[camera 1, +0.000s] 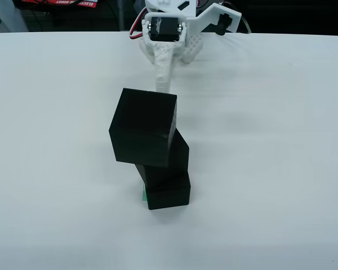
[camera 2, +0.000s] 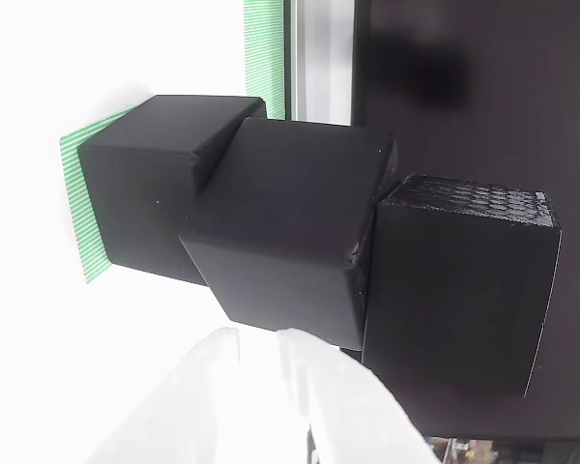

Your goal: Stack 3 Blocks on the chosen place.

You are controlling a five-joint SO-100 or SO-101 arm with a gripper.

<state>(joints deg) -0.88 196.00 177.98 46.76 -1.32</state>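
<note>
Green patch (camera 1: 142,194) mostly hidden — gripper (camera 1: 163,84) perhaps open.

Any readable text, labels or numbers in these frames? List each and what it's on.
Red packaging at the top left edge of the front view: white lettering, cut off and too blurred to read.
Blocks, green patch, white arm: no text, labels or numbers.

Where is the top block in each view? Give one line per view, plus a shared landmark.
View facing the arm: the top block is at centre frame, twisted and overhanging the stack to the left.
Sideways close view: it is the rightmost cube, since the stack runs left to right.
Shared landmark: the green patch, a sliver at the stack's foot; in the close view it lies at the left.
</note>
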